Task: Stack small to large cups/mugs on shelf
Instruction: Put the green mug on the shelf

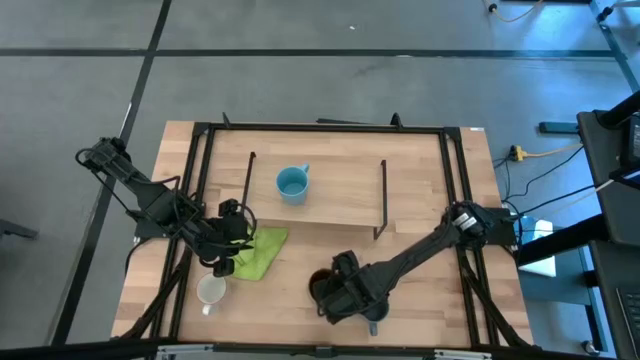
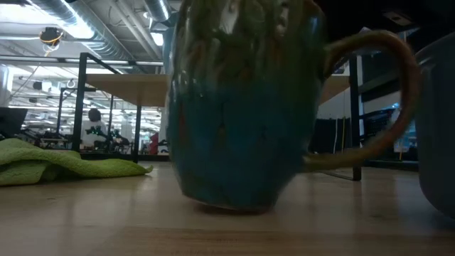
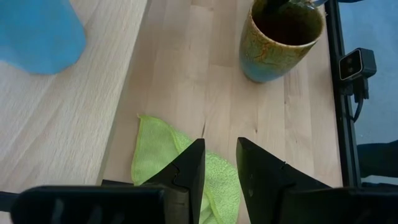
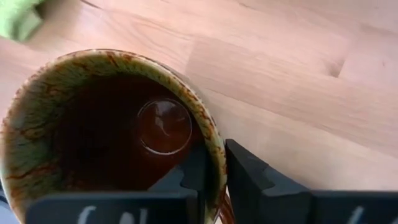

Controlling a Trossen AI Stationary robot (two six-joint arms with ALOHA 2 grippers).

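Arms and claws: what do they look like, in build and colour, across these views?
Both are dark, near-black jointed arms of slim links with bulkier joints. The left claw ends in two black wedge-shaped fingers with stepped inner faces, tapering to blunt tips. The right claw has the same two black stepped fingers, and white markings, cut off by the picture's edge, show on its body.

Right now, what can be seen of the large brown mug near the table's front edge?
The brown mug is glazed ceramic, mottled green-brown at the rim with a teal lower body and a dark glossy inside. It is held slightly tilted just above the wooden tabletop, in front of the shelf, its loop handle out to one side. The right end effector straddles its rim, one finger inside, one outside. It looks empty.
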